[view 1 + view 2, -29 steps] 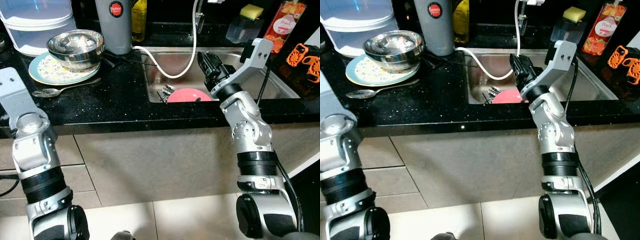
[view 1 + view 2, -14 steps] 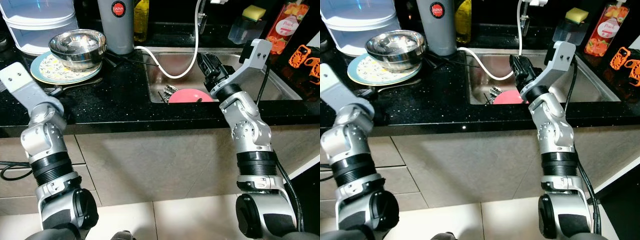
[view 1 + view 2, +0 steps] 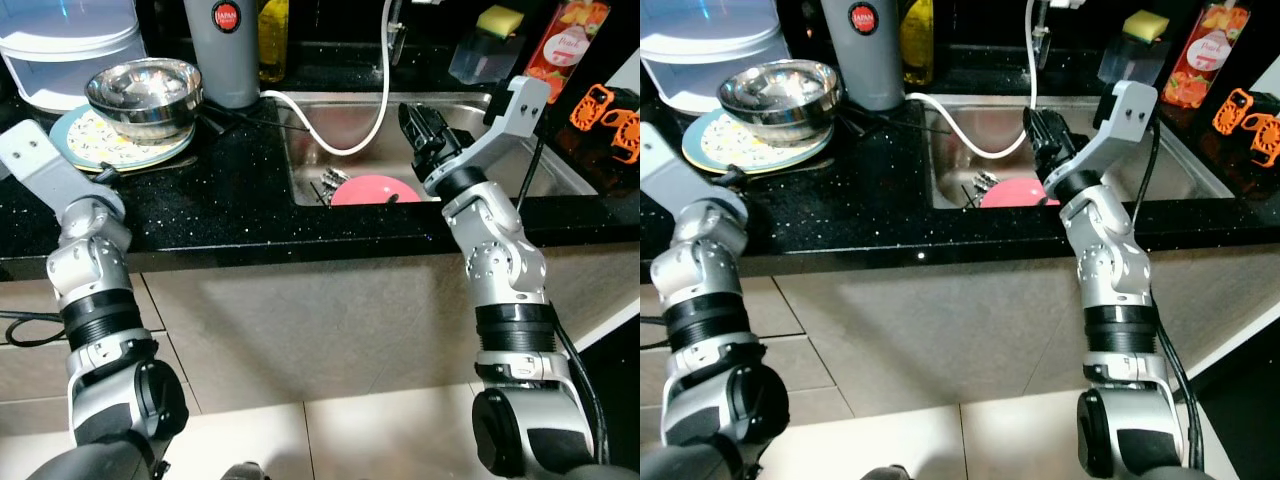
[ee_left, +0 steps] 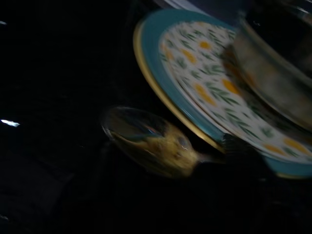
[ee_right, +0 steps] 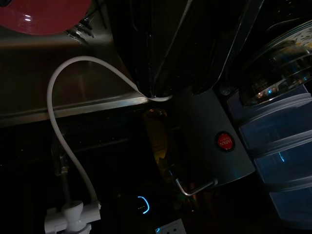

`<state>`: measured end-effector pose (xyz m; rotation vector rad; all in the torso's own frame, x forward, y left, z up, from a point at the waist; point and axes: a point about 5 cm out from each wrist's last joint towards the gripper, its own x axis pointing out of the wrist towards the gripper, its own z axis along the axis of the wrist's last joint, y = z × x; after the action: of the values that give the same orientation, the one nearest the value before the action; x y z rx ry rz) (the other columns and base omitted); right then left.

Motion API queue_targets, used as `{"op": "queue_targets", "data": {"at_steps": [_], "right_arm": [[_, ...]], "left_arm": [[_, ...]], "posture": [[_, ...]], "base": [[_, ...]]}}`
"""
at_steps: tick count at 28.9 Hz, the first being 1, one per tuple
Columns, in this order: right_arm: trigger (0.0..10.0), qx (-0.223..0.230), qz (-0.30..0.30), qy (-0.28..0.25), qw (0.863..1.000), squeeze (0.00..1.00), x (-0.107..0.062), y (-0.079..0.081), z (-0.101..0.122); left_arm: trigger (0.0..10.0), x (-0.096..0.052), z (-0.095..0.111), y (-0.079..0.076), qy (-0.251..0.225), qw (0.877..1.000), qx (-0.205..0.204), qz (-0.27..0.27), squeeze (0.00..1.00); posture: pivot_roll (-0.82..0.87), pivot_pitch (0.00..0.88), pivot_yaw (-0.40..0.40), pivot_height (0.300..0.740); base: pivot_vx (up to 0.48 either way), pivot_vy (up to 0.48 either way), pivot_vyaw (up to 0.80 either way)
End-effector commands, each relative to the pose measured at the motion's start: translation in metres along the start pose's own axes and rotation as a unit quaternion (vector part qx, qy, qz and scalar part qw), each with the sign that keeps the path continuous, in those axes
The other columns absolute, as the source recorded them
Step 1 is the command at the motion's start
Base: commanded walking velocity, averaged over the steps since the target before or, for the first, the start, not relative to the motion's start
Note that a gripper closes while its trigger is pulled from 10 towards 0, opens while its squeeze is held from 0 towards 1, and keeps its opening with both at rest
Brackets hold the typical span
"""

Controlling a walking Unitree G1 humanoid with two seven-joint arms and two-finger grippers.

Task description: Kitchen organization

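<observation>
Reaching over the black counter (image 3: 230, 200), the left gripper (image 3: 108, 172) sits at the near rim of the floral plate (image 3: 95, 140), which carries a steel bowl (image 3: 143, 88); its wrist view shows a spoon (image 4: 151, 144) lying beside that rim with a dark fingertip at the handle, though whether it is grasping cannot be told. Right of this, a pink plate (image 3: 375, 189) lies in the sink (image 3: 560, 165) among cutlery. The right gripper (image 3: 420, 128) hangs above the sink, fingers close together and holding nothing.
</observation>
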<state>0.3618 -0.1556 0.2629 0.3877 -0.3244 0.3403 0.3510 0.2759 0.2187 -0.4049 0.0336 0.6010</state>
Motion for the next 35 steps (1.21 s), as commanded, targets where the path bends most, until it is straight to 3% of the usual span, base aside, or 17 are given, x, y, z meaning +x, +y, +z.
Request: {"op": "queue_targets", "data": {"at_steps": [1,12,13,14,15,16,17,19,23,27,33,35], "right_arm": [[10.0,-0.001,-0.008,0.007,1.000,0.00,-0.002,-0.004,-0.001],[10.0,0.004,-0.008,0.005,1.000,0.00,-0.001,-0.004,0.000],[10.0,0.004,-0.008,0.004,1.000,0.00,0.000,-0.004,0.000],[10.0,0.004,-0.008,0.004,1.000,0.00,0.000,-0.004,0.000],[10.0,0.005,-0.009,0.004,1.000,0.00,0.000,-0.004,0.000],[10.0,0.005,-0.009,0.003,1.000,0.00,0.000,-0.004,0.000],[10.0,0.005,-0.009,0.003,1.000,0.00,0.000,-0.004,0.000],[10.0,0.005,-0.009,0.002,1.000,0.00,0.001,-0.004,0.000],[10.0,0.005,-0.009,0.002,1.000,0.00,0.001,-0.003,0.000],[10.0,0.005,-0.010,0.001,1.000,0.00,0.000,-0.003,0.000],[10.0,0.004,-0.012,0.001,1.000,0.00,0.000,-0.004,0.000],[10.0,0.004,-0.011,0.000,1.000,0.00,0.001,-0.004,0.001]], "left_arm": [[0.0,0.004,-0.011,0.011,0.022,1.000,0.010,0.020,0.00],[0.0,0.006,-0.014,0.009,0.016,1.000,0.012,0.012,0.00],[5.2,0.005,-0.014,0.005,0.014,1.000,0.013,-0.005,0.00],[5.2,0.005,-0.014,0.005,0.014,1.000,0.013,-0.005,0.00],[10.0,0.002,-0.016,-0.004,0.021,0.999,0.006,-0.044,0.00],[10.0,-0.002,-0.020,-0.014,0.034,0.995,-0.004,-0.090,0.00],[10.0,-0.002,-0.020,-0.014,0.034,0.995,-0.004,-0.090,0.00],[10.0,-0.011,-0.028,-0.031,0.055,0.986,-0.021,-0.158,0.00],[10.0,-0.016,-0.035,-0.037,0.069,0.981,-0.036,-0.175,0.00],[10.0,-0.021,-0.055,-0.038,0.104,0.979,-0.049,-0.167,0.00],[10.0,-0.026,-0.064,-0.041,0.123,0.975,-0.056,-0.179,0.00],[10.0,-0.038,-0.071,-0.056,0.144,0.960,-0.066,-0.230,0.00]], "posture": [[0.19,0.041,-0.057,0.740],[0.19,0.036,-0.060,0.740],[0.19,0.035,-0.059,0.740],[0.19,0.035,-0.059,0.740],[0.20,0.033,-0.058,0.740],[0.20,0.033,-0.057,0.740],[0.20,0.033,-0.057,0.740],[0.20,0.033,-0.057,0.740],[0.20,0.033,-0.057,0.740],[0.19,0.036,-0.053,0.740],[0.19,0.036,-0.053,0.740],[0.20,0.032,-0.055,0.740]], "base": [[0.000,0.000,0.00],[0.000,0.000,0.00],[0.000,0.000,0.00],[0.000,0.000,0.00],[0.000,0.000,0.00],[0.000,0.000,0.00],[0.000,0.000,0.00],[0.000,0.000,0.00],[0.000,0.000,0.00],[0.000,0.000,0.00],[0.000,0.000,0.00],[0.000,0.000,0.00]]}}
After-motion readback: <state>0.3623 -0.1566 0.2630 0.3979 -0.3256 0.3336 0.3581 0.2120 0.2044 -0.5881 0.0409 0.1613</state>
